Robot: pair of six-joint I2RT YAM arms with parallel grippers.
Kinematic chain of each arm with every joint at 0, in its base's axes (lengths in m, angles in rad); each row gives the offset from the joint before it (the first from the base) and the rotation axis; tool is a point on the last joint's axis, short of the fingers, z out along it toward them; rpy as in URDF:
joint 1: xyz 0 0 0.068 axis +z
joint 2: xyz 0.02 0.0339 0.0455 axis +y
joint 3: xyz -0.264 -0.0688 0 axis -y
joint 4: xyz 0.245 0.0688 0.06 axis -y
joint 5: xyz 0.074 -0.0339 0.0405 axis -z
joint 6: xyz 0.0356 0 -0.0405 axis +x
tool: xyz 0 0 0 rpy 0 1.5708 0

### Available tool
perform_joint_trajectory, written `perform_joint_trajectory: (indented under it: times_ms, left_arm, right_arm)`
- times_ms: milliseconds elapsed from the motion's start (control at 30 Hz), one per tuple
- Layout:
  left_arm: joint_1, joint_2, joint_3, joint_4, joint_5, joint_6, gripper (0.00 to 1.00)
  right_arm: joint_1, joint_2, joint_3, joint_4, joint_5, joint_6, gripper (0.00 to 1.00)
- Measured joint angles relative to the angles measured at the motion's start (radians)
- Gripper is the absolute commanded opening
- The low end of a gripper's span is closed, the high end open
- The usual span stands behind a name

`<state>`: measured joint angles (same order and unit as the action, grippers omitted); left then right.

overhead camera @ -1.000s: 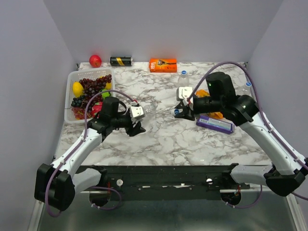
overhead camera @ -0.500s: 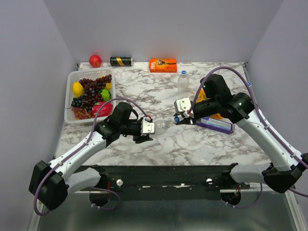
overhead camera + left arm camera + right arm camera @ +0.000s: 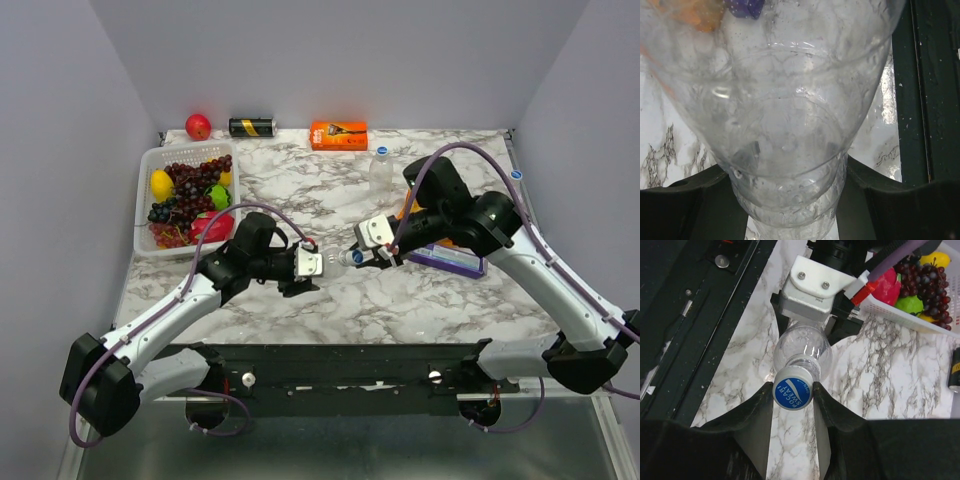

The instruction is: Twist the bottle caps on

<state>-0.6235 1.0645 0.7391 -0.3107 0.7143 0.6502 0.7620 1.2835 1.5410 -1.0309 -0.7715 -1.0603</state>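
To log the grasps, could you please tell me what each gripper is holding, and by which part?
The left gripper holds the bottle by its base end; the right gripper pinches the bottle cap by its rim, on the neck.

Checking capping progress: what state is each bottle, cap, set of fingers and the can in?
Held bottle: roughly upright, cap at its mouth.
Held cap: on that mouth; how far threaded, cannot tell.
Left fingers: shut on the held bottle.
Right fingers: shut on the held cap.
Back bottle: upright, capped.
Loose cap: none in view.
Can: lying on its side.
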Motion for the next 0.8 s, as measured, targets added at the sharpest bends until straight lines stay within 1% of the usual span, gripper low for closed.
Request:
perform_joint_trajectory:
  times_ms: [333, 567, 700, 800]
  left_arm:
    - [0.000, -0.003, -0.023, -0.005, -0.016, -0.016, 0.00]
    - [0.000, -0.053, -0.088, 0.045, -0.032, -0.041, 0.00]
    - [0.000, -0.085, -0.125, 0.084, -0.053, -0.055, 0.00]
    - [0.000, -0.104, -0.153, 0.141, -0.063, -0.076, 0.00]
  right_arm:
    - [0.031, 0.039, 0.021, -0.011, 0.046, -0.026, 0.43]
    - [0.042, 0.066, 0.029, -0.002, 0.103, 0.007, 0.43]
    - [0.049, 0.086, 0.048, -0.016, 0.106, 0.010, 0.44]
    - [0.050, 0.102, 0.077, -0.042, 0.097, -0.018, 0.46]
